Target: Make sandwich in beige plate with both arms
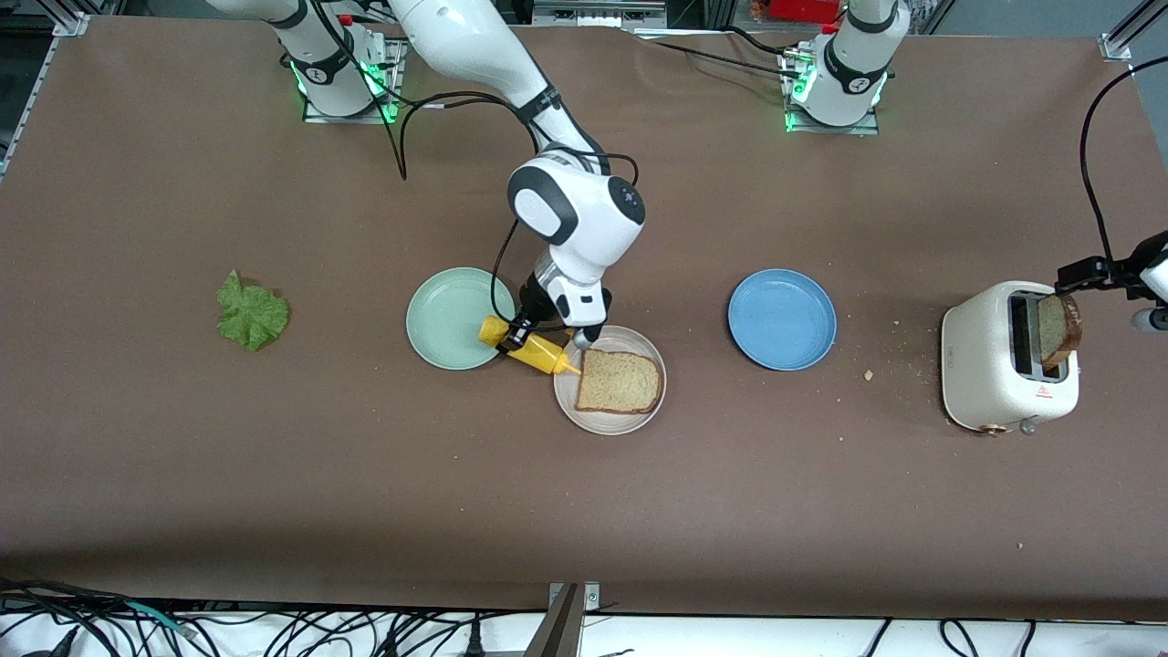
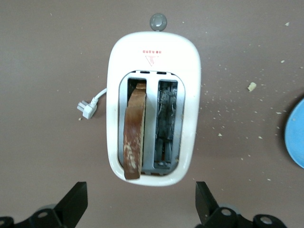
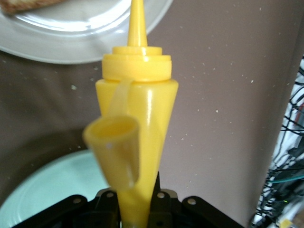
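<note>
Your right gripper [image 1: 514, 338] has its jaws clamped on the fat end of a yellow squeeze bottle [image 1: 534, 349], held tipped over so the nozzle points at the beige plate [image 1: 610, 422]. In the right wrist view the bottle [image 3: 135, 123] runs straight out from the jaws, its flip cap [image 3: 116, 149] hanging open off the side and the nozzle tip over the plate's rim [image 3: 85, 42]. The bottle's body sits over the gap between the mint-green plate [image 1: 444, 319] and the beige one.

One slice of bread [image 1: 620, 381] lies flat on the beige plate, which sits mid-surface, slightly nearer the front camera than the two coloured plates. The lettuce leaf [image 1: 250, 314] is on the bare surface, well apart from the plates, toward the right arm's end. The blue plate [image 1: 782, 319] sits on the left arm's side of the beige one.

Your left gripper [image 2: 140, 204] hovers over the white toaster [image 1: 1007, 367] at the left arm's end, jaws spread wide with nothing between them. The second slice [image 2: 133, 135] stands on edge in one toaster slot, dark crust up, poking above the top; the slot beside it has no bread. Crumbs [image 2: 251, 86] are scattered on the surface between toaster and blue plate, and the toaster's plug [image 2: 86, 108] lies loose beside it.
</note>
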